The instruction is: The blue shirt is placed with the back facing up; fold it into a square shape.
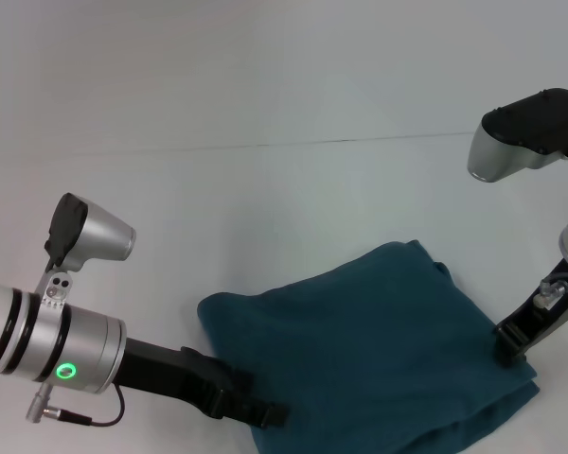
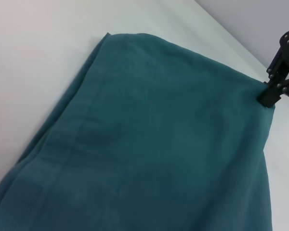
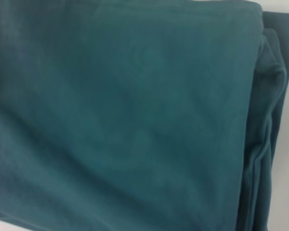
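A plain white table (image 1: 265, 113) fills the head view from edge to edge, with a faint seam line across its upper half. One blue shirt (image 1: 369, 350) lies on it in the lower centre-right of the frame, already folded into a compact, roughly square stack with several layers showing along its lower right edge; only plain fabric faces up, and no lettering, brand or label can be read on it or on the arms. Two arms are in view. The left gripper (image 1: 256, 409) sits at the lower centre of the frame, its dark end touching the shirt's lower left corner; whether its fingers are parted or pinched on the cloth cannot be told. The right gripper (image 1: 509, 348) sits at the right of the frame, its black tip resting against the shirt's right edge, and its fingers are pinched on the cloth. In the left wrist view that same black tip (image 2: 275, 91) meets the fabric's far corner at the upper right. The right wrist view is almost filled by teal cloth (image 3: 125, 115), layered folds stacked along its right side.
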You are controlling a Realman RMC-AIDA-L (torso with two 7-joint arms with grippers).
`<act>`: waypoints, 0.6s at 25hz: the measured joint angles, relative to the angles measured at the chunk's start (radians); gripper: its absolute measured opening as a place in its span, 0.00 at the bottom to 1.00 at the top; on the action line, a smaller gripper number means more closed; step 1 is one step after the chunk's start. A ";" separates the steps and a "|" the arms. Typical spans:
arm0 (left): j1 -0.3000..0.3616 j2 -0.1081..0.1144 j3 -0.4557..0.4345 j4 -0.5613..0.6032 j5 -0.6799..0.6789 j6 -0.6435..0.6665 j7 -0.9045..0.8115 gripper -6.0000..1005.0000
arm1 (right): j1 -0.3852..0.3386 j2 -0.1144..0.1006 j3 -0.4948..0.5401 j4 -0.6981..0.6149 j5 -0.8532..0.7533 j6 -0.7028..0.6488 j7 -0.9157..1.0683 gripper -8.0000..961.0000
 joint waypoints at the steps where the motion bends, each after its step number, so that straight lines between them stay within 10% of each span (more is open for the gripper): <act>1: 0.000 0.000 0.000 0.000 0.000 0.000 0.000 0.88 | 0.000 0.000 0.000 0.000 -0.001 0.000 0.000 0.06; 15: -0.003 0.006 -0.004 0.006 -0.008 0.003 0.006 0.88 | 0.001 0.001 0.013 -0.058 -0.027 0.027 0.012 0.08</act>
